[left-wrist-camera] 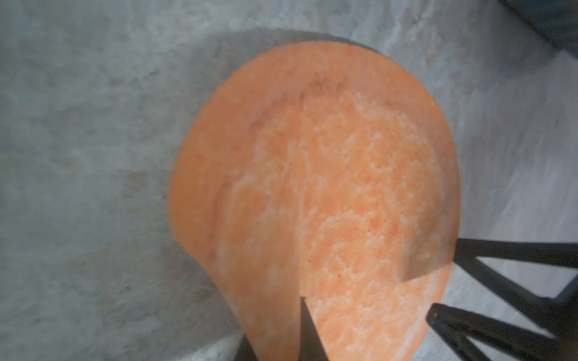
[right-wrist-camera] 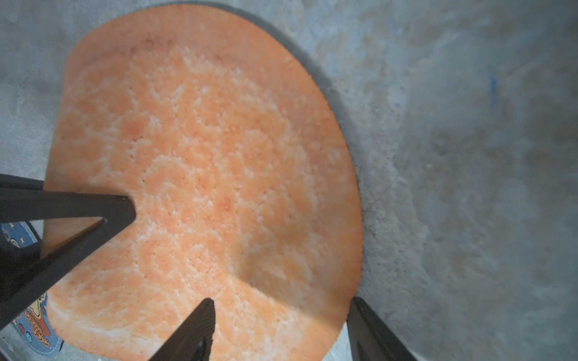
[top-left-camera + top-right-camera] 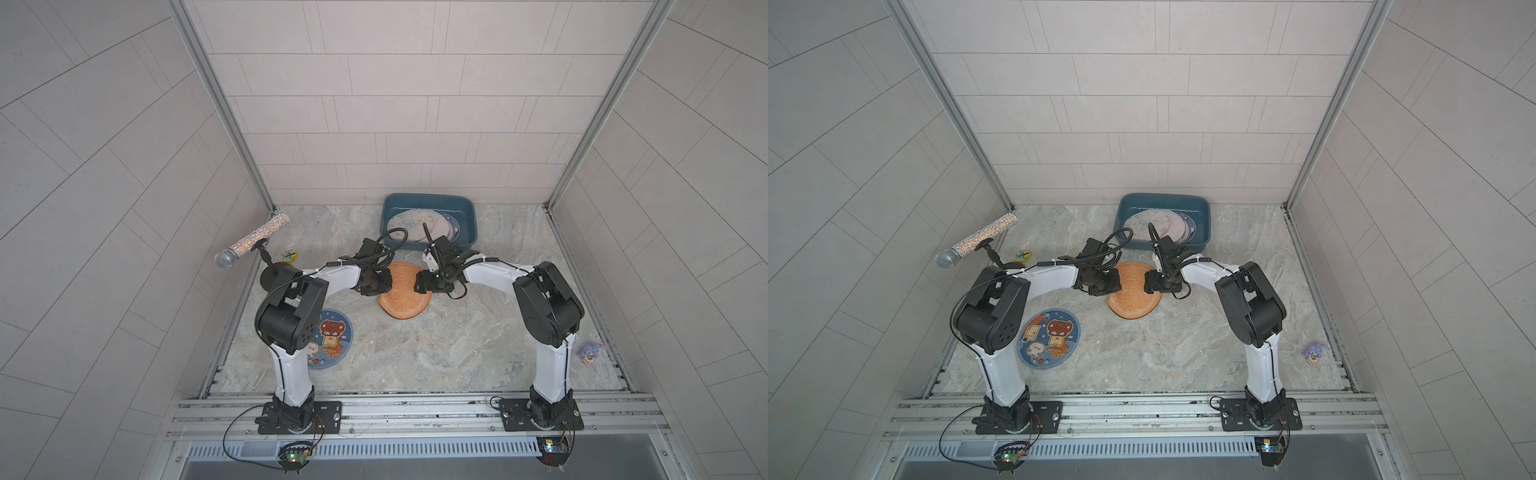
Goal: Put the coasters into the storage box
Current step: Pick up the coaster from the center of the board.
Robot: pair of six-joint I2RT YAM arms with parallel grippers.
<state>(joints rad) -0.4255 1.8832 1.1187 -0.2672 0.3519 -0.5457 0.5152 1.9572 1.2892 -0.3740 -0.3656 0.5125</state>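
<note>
In a top view, the orange coaster bows between your left gripper and right gripper, near the storage box. The left wrist view shows the left gripper pinching its rim. In the right wrist view the right gripper's jaws stand spread, so I'd lift it boxward next.

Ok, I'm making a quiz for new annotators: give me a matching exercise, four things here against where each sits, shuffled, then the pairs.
Things
1. orange round flexible coaster
2. blue round coaster with cartoon characters
3. cream round coaster with butterflies
4. glittery silver microphone

Places
A. inside the dark teal plastic storage box
B. clipped on a black stand, far left
C. mid-table, bent, one edge raised
D. flat on the marble tabletop, near left

Pairs: 1-C, 2-D, 3-A, 4-B
</note>
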